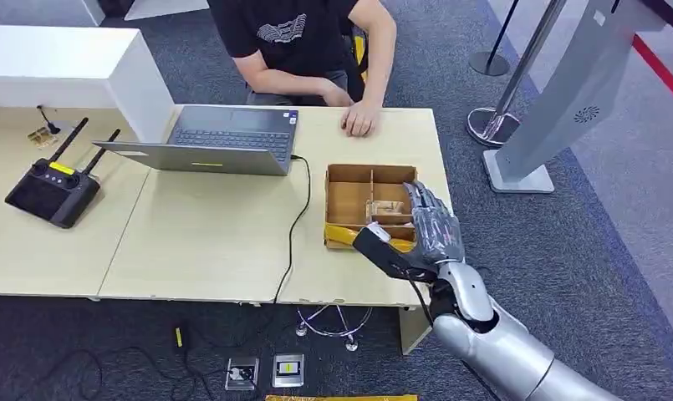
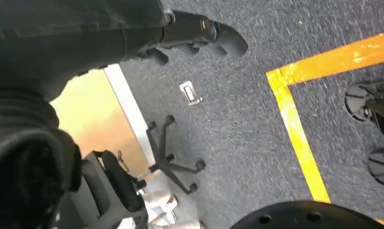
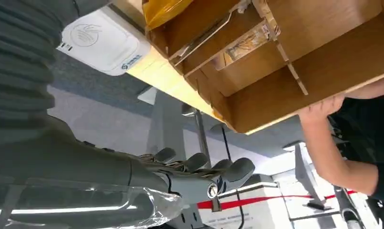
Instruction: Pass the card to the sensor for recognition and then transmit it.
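A cardboard box (image 1: pixel 328 200) with dividers stands on the table's right part. A clear-sleeved card (image 1: pixel 389 209) lies in one of its middle compartments, and the right wrist view shows this card (image 3: pixel 242 43) propped against a divider. My right hand (image 1: pixel 433 225) hovers over the box's near right corner with fingers stretched out and nothing in them. The white sensor pad (image 3: pixel 101 43) is fastened to my right hand, above the table beside the box (image 3: pixel 323 67). My left hand (image 2: pixel 194 33) hangs over the carpet, fingers loose and holding nothing.
A person sits across the table with one hand (image 1: pixel 359 121) resting near the box. A laptop (image 1: pixel 224 138) with a black cable and a black antenna remote (image 1: pixel 53 188) lie to the left. A grey kiosk (image 1: pixel 567 92) stands on the right.
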Available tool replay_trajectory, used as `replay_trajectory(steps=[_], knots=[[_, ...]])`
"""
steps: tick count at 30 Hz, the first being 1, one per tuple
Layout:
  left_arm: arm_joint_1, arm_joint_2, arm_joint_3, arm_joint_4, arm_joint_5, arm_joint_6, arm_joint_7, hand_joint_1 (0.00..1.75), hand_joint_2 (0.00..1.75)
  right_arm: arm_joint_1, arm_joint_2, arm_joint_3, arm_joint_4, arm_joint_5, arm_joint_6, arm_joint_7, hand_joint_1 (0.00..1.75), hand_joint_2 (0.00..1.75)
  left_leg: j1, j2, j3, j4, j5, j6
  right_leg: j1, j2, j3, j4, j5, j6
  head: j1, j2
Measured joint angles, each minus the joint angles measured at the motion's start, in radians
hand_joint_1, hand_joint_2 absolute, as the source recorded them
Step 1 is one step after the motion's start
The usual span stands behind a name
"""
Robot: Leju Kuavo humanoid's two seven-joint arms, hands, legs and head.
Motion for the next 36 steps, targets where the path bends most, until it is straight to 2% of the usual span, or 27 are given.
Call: replay_trajectory(steps=[6, 15, 36], knots=[[-0.007, -0.003, 0.000, 0.000, 0.000, 0.000, 0.010, 0.00, 0.00, -0.015, 0.050, 0.013, 0.082, -0.003, -0.012, -0.016, 0.00, 1.75, 0.000, 0.000, 0.000, 0.000, 0.000, 0.000, 0.000, 0.000, 0.000, 0.000, 0.000, 0.000, 0.000, 0.000], [-0.009, -0.005, 0.000, 0.000, 0.000, 0.000, 0.010, 0.00, 0.00, -0.041, 0.093, 0.029, 0.174, 0.003, -0.020, -0.023, 0.00, 1.75, 0.000, 0.000, 0.000, 0.000, 0.000, 0.000, 0.000, 0.000, 0.000, 0.000, 0.000, 0.000, 0.000, 0.000], [-0.003, -0.004, 0.000, 0.000, 0.024, 0.000, 0.010, 0.00, 0.00, -0.056, 0.112, 0.030, 0.257, 0.021, -0.066, -0.033, 0.00, 1.75, 0.000, 0.000, 0.000, 0.000, 0.000, 0.000, 0.000, 0.000, 0.000, 0.000, 0.000, 0.000, 0.000, 0.000]])
